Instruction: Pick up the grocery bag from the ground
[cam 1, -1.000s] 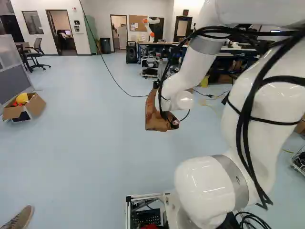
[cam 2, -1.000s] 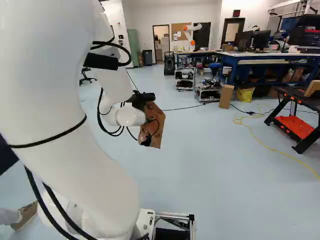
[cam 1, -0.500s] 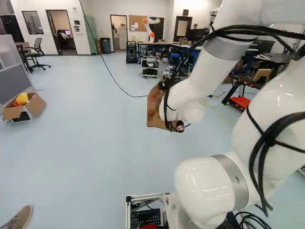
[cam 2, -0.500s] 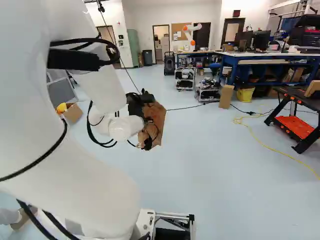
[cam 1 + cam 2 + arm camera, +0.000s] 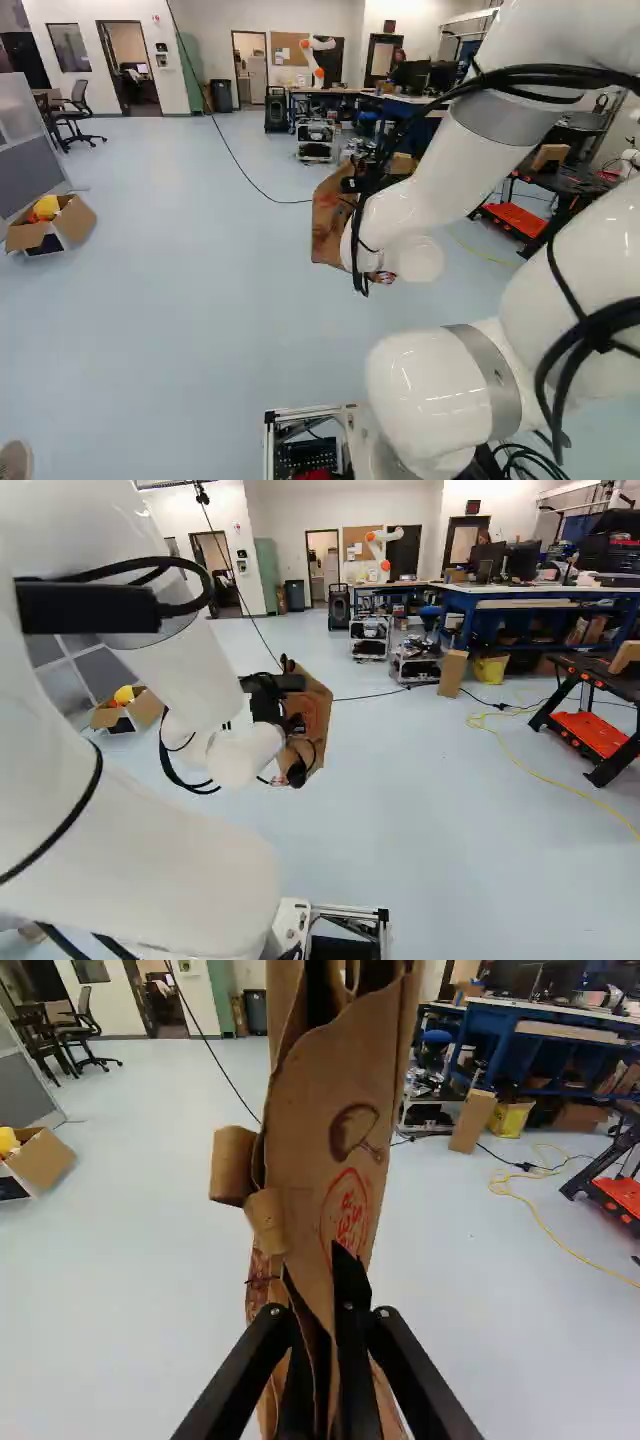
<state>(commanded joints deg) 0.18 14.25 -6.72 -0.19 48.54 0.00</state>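
Grocery bag (image 5: 325, 1090) hangs above floor (image 5: 200, 330), open cardboard box (image 5: 76, 222) well apart

An open box (image 5: 76, 224) sits beside a partition (image 5: 30, 177), and yellow cable (image 5: 480, 721) crosses the floor (image 5: 430, 850).

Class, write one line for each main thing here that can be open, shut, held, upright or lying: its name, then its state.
Grocery bag: held clear of the floor, creased.
End effector: shut on the bag.
Cardboard box: open at the top, filled.
Tall brown box: standing upright.
Desk chair: upright, unoccupied.
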